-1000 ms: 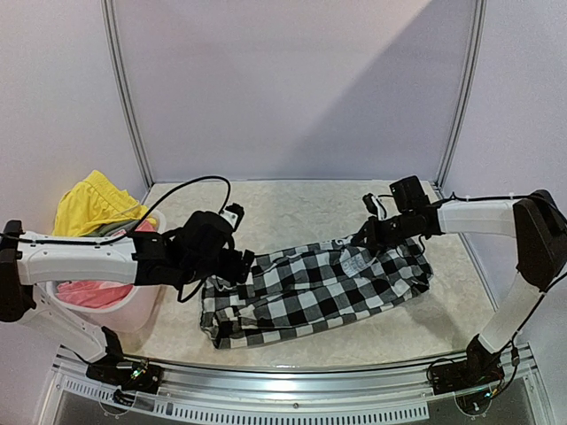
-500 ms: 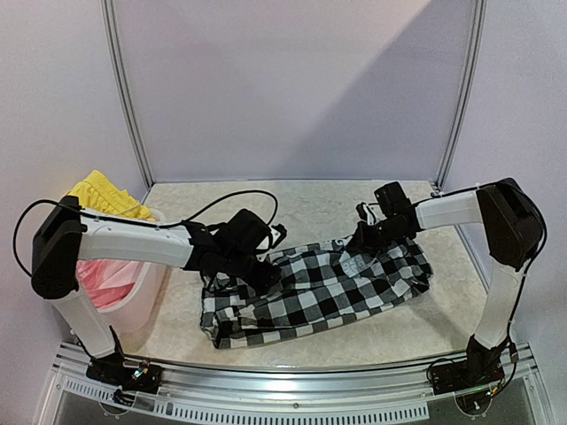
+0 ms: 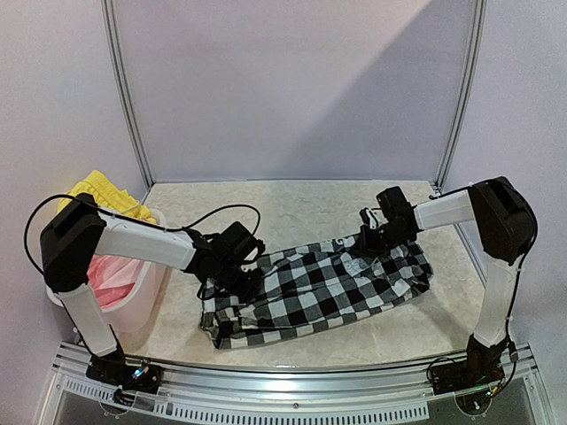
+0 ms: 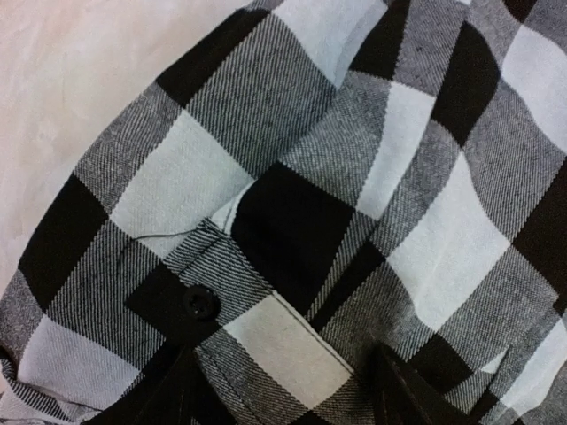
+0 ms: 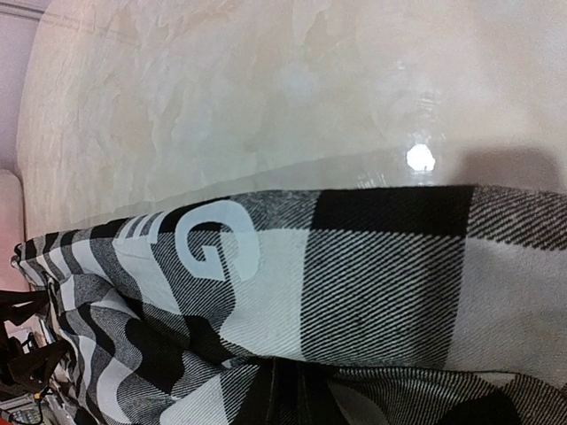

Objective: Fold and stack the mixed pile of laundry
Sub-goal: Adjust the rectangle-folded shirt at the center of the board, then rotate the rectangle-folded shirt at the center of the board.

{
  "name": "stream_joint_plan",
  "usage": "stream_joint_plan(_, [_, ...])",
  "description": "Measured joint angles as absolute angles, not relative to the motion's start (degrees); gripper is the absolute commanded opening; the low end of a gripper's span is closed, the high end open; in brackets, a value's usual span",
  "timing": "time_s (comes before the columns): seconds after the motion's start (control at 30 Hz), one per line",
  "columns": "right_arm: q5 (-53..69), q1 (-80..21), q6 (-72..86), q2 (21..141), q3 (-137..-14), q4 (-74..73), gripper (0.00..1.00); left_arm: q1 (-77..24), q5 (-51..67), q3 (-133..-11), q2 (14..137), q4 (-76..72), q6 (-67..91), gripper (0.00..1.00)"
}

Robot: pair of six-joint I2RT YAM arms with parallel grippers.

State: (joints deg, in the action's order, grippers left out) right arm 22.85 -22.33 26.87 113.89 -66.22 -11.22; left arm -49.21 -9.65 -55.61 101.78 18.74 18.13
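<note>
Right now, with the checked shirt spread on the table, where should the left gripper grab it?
I'd take the checked shirt at its left end, on the raised fold beside the black button, coming straight down from above with the left gripper. The cloth humps up there, and the right gripper pinches the back edge, right of the middle.

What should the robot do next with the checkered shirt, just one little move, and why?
Probably close the left gripper on the cloth under it. Its jaws stand apart over the left end of the checked shirt, near a black button, while the right gripper is shut on the shirt's back edge, right of the middle. With both grippers holding it, the arms could likely spread it flat for folding.
</note>
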Motion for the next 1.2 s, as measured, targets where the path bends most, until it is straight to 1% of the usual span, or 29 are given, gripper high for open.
stream_joint_plan(0.17, [23.3,-22.3,26.7,115.4,-68.8,-11.9,0.10,-49.2,-10.6,-53.2,98.8,19.7,20.9,0.67])
stream_joint_plan(0.33, [22.6,-22.2,24.8,116.8,-74.3,-16.6,0.13,-49.2,-12.3,-54.0,94.2,25.3,21.8,0.74])
stream_joint_plan(0.47, [22.7,-21.9,23.3,116.5,-78.8,-19.4,0.17,-49.2,-13.6,-59.2,92.1,30.2,19.9,0.86])
stream_joint_plan(0.6, [22.6,-22.4,22.2,113.1,-79.1,-22.5,0.20,-48.9,-15.2,-66.1,92.1,32.9,16.9,0.88])
stream_joint_plan(0.7, [22.0,-23.3,21.7,107.9,-76.8,-24.6,0.25,-48.1,-14.9,-70.3,92.7,33.7,14.1,0.88])
stream_joint_plan(0.83, [19.6,-26.8,21.1,99.2,-70.3,-27.4,0.32,-45.4,-13.2,-74.7,96.2,34.9,10.7,0.87])
stream_joint_plan(0.9, [18.4,-29.2,20.9,95.7,-66.7,-28.4,0.34,-43.7,-12.2,-76.1,98.5,35.0,9.6,0.86])
stream_joint_plan(1.1, [15.0,-36.8,21.6,90.5,-56.5,-32.6,0.35,-40.6,-9.0,-79.2,107.2,35.9,7.2,0.84])
stream_joint_plan(1.2, [13.7,-38.5,23.2,89.2,-52.6,-33.0,0.35,-40.4,-7.5,-80.4,110.5,36.6,6.1,0.84])
